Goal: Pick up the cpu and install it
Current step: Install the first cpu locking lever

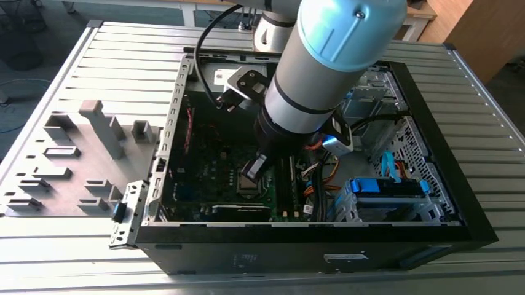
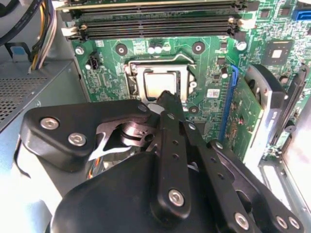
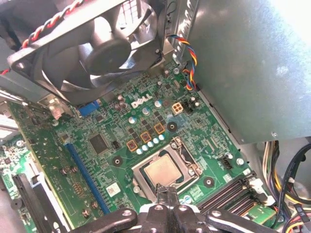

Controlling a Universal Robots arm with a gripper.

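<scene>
One black metal gripper (image 2: 167, 99), fingertips drawn together to a narrow point with nothing between them, hangs just above the near edge of the socket in both wrist views (image 3: 166, 190). Small flat square cpu with a silver-grey metal top (image 3: 161, 171) lies seated in the steel-framed socket on the green motherboard (image 3: 121, 141); also seen in the second wrist view (image 2: 159, 84). Black memory slots (image 2: 155, 26) run beside the socket. Long blue expansion slot (image 3: 87, 177) lies on its other side. Black round case fan (image 3: 92, 46) stands beyond. In the exterior view, the silver and pale-blue arm (image 1: 324, 61) reaches down into the open black computer case (image 1: 459, 209); a grey plastic fixture tray (image 1: 74, 160) lies at the exterior view's left.
</scene>
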